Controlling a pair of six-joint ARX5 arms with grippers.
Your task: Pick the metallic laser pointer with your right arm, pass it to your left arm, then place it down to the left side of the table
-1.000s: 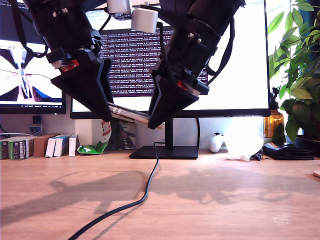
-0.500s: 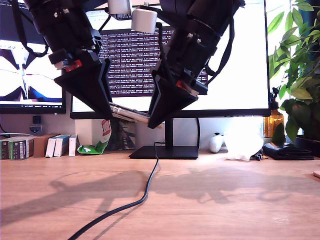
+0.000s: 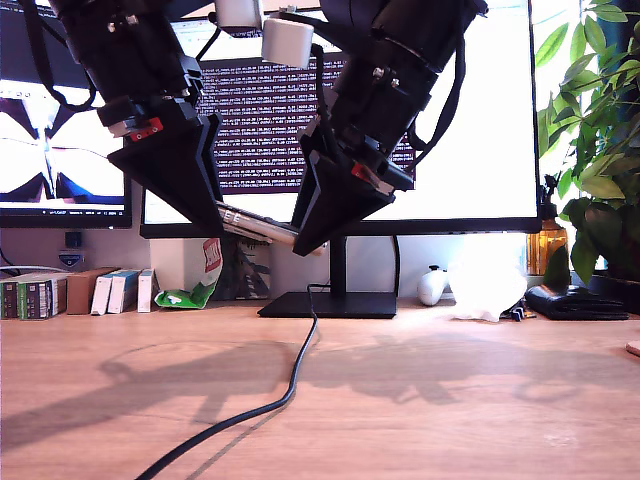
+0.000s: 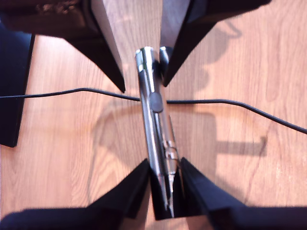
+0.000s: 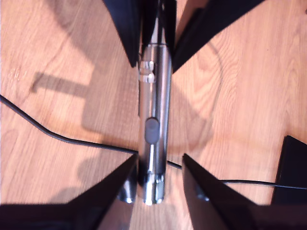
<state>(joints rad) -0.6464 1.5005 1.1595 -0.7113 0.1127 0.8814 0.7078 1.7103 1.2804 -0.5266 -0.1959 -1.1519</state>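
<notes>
Metallic laser pointer (image 3: 256, 224) hangs above the desk (image 3: 450, 400), clenched in my first claw (image 4: 164, 163); my second claw (image 5: 159, 160), released around the far end, must clench squarely before the first lets go.

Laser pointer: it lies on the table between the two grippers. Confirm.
Wrong in one respect: the metallic laser pointer does not lie on the table. It is held in the air between my first gripper and my second gripper, as the exterior view shows.

Bright backlight from the glowing white monitor screen (image 3: 480, 120) and window silhouettes both arms. Soft shadows fall across the light-brown wooden table (image 3: 450, 400). Both wrist views are slightly blurred, with glare on the shiny silver metal laser pointer (image 4: 156, 129).
</notes>
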